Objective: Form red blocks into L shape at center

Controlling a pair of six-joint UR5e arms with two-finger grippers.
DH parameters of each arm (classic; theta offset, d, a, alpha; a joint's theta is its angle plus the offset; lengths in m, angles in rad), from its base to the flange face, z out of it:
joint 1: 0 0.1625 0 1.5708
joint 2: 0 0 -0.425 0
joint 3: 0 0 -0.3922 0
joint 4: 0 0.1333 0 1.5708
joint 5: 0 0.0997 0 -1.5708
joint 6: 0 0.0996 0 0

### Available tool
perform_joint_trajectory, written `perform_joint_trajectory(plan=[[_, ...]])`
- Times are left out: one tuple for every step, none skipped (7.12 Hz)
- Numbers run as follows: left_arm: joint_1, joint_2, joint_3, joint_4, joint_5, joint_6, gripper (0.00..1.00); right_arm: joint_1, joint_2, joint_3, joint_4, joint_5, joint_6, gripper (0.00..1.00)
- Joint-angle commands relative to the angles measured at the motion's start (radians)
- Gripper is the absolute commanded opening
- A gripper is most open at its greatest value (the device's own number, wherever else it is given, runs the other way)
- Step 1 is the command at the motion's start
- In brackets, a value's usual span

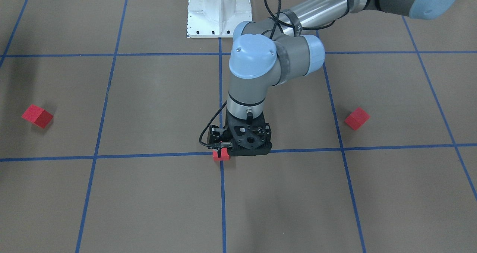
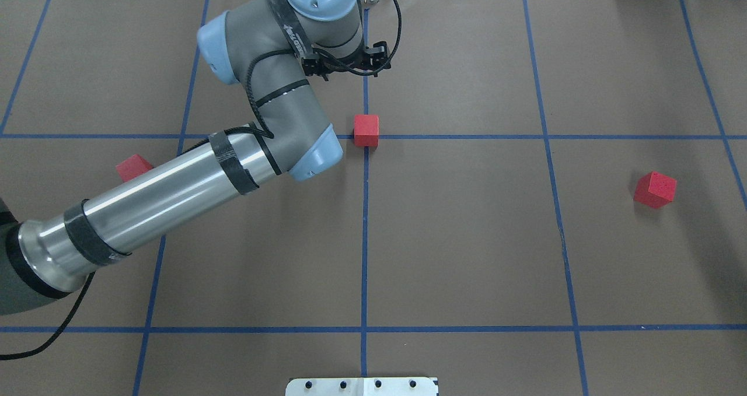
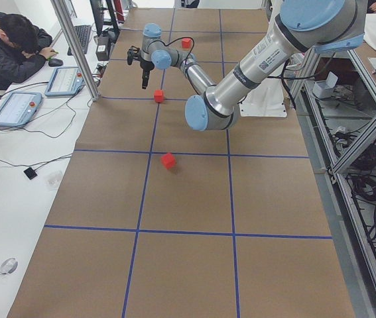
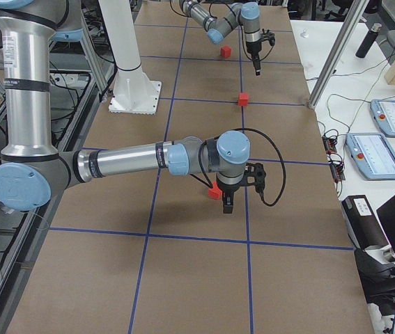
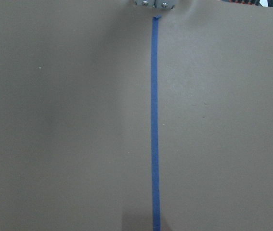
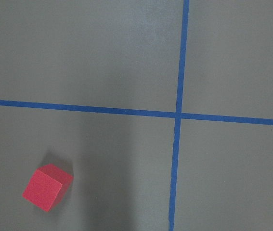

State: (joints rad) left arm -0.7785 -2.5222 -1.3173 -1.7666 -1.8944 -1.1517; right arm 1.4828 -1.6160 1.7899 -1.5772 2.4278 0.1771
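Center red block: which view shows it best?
Overhead exterior: the center block lies whole and uncovered at the tape crossing. Front-facing, the left gripper hides its upper part; both side views show it small; the wrist views miss it.

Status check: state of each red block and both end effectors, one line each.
Center block: flat on the center crossing, square to the tape, not gripped.
Left-side block: loose on the table, turned off the grid, not placed.
Right-side block: loose, turned off the grid, not placed.
Left end effector: raised beyond the center block, carries no block; open.
Right end effector: above the table by the right-side block; open or shut unclear.
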Motion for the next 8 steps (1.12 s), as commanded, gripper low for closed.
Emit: perform_joint_trajectory(plan=[[-0.031, 0.074, -0.054, -0.001, -0.012, 0.015, 1.00, -0.152, -0.019, 0.005, 0.152, -0.021, 0.335, 1.00], [-0.041, 0.094, -0.066, 0.001, -0.012, 0.051, 1.00, -0.208, -0.027, -0.013, 0.249, -0.044, 0.498, 1.00], [-0.042, 0.098, -0.066, 0.001, -0.008, 0.053, 1.00, -0.232, -0.022, -0.018, 0.291, -0.038, 0.647, 1.00], [-0.041, 0.100, -0.066, -0.001, -0.006, 0.053, 1.00, -0.269, -0.021, -0.036, 0.345, -0.041, 0.688, 1.00], [-0.039, 0.103, -0.065, -0.001, -0.005, 0.053, 1.00, -0.339, -0.009, -0.061, 0.353, -0.091, 0.788, 1.00], [-0.039, 0.103, -0.066, -0.001, -0.005, 0.053, 1.00, -0.366, 0.004, -0.067, 0.350, -0.140, 0.808, 1.00], [-0.039, 0.105, -0.065, -0.001, -0.005, 0.055, 1.00, -0.390, 0.022, -0.069, 0.352, -0.147, 0.809, 1.00], [-0.039, 0.105, -0.065, -0.001, -0.005, 0.055, 1.00, -0.410, 0.036, -0.087, 0.352, -0.174, 0.808, 1.00]])
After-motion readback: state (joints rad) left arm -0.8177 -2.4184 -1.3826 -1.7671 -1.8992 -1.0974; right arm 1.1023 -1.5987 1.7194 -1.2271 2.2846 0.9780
